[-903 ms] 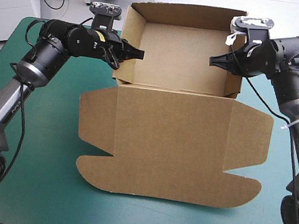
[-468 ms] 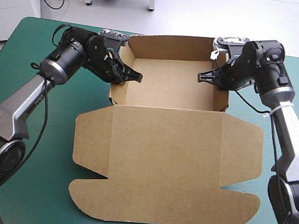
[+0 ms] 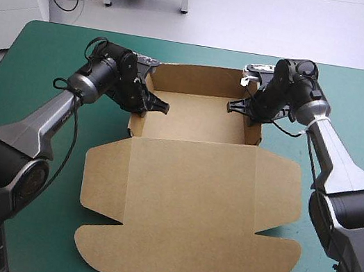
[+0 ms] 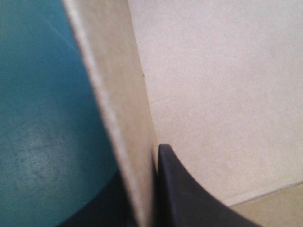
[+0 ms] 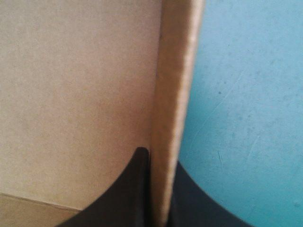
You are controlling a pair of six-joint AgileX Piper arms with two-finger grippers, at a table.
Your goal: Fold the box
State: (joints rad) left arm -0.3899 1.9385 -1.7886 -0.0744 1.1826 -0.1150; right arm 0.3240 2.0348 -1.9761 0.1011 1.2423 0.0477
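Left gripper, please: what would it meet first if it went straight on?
Probably the brown cardboard box's floor: the left gripper, jaws shut on its left wall, points inward and down. Depth is unclear.

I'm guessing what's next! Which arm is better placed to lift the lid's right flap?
Right, probably: the right gripper is shut on the right wall of the box, just beyond that flap. The left gripper clamps the opposite wall, across the box.
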